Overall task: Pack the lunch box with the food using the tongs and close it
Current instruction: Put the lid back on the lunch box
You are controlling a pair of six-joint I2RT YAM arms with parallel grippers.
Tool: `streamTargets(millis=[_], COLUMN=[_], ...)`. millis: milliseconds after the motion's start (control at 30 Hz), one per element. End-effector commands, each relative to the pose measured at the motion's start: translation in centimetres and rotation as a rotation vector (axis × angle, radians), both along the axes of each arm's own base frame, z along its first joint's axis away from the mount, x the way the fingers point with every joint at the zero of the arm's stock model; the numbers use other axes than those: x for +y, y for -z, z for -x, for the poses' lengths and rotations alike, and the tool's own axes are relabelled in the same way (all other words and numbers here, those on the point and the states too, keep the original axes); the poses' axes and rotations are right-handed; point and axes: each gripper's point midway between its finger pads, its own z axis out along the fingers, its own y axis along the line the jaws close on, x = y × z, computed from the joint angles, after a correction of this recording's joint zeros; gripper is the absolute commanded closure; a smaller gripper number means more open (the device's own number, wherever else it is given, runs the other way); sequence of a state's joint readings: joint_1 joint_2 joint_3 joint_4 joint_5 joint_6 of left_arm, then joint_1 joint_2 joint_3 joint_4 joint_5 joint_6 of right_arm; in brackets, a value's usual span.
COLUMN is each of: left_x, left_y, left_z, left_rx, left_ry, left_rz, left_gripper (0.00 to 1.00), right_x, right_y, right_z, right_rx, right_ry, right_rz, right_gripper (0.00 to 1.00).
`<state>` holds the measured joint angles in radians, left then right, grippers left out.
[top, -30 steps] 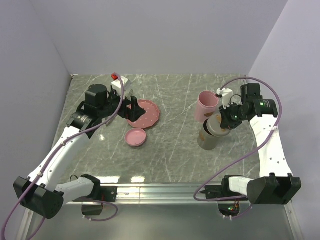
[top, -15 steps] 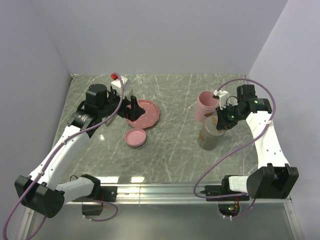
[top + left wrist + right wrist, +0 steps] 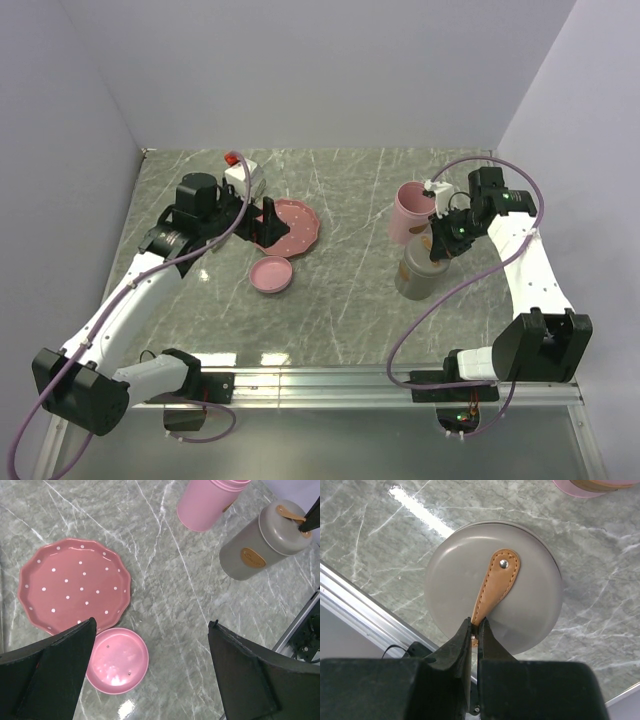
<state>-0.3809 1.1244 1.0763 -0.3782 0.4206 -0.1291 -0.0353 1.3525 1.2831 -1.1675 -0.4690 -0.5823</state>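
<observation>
**A:** Grey marbled table [image 3: 350, 300] on all sides. Where does the lunch box stand?

**B:** On the right half. The grey tub [image 3: 418, 272] is upright with the grey lid [image 3: 530, 595] sitting on it. The right gripper [image 3: 475, 625] has its jaws pressed together on the end of the lid's leather tab [image 3: 496, 582]. I think the tab serves as a handle, so the lid can be set down without touching the rim.

**A:** And the pink one?

**B:** The pink tub [image 3: 413, 208] is just behind the grey one and seems open. The pink lid [image 3: 118, 660] lies well apart from it, beside the dotted plate [image 3: 75, 590], which is bare. I can see no food and no tongs, so I suppose the packing is finished. The left gripper [image 3: 152, 624] hangs above the plate and pink lid with its jaws wide apart, probably ready for that lid.

**A:** What is different from a second ago?

**B:** The right wrist has turned and moved a little to the left over the grey tub. The left wrist has shifted slightly. Tubs, plate and pink lid have stayed in place.
</observation>
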Motion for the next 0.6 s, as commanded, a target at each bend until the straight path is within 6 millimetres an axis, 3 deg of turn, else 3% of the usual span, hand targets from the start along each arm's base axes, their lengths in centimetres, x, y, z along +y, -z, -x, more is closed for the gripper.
streamTargets(millis=[0,167,300,567], left_x=[-0.1,0.9,1.7,2.2], left_y=[-0.3,1.6,3.2,4.3], left_z=[-0.2,-0.7,-1.2,-1.7], left_rx=[-0.013,0.018,0.054,0.075], left_ry=[-0.005,-0.057,-0.089,-0.126], left_rz=[0.021,-0.031,-0.091,-0.120], left_gripper=[0.01,0.01,0.01,0.00], right_x=[-1.1,-2.1,-2.7,-4.7], right_y=[1.7,2.4,1.3,0.5], right_z=[0.1,0.4,0.3,0.4], right_rx=[0.068,0.099,0.092,0.086], right_ry=[0.019,0.043,0.059,0.084], right_rz=[0.065,0.111,0.141,0.256], right_gripper=[1.00,1.00,1.00,1.00])
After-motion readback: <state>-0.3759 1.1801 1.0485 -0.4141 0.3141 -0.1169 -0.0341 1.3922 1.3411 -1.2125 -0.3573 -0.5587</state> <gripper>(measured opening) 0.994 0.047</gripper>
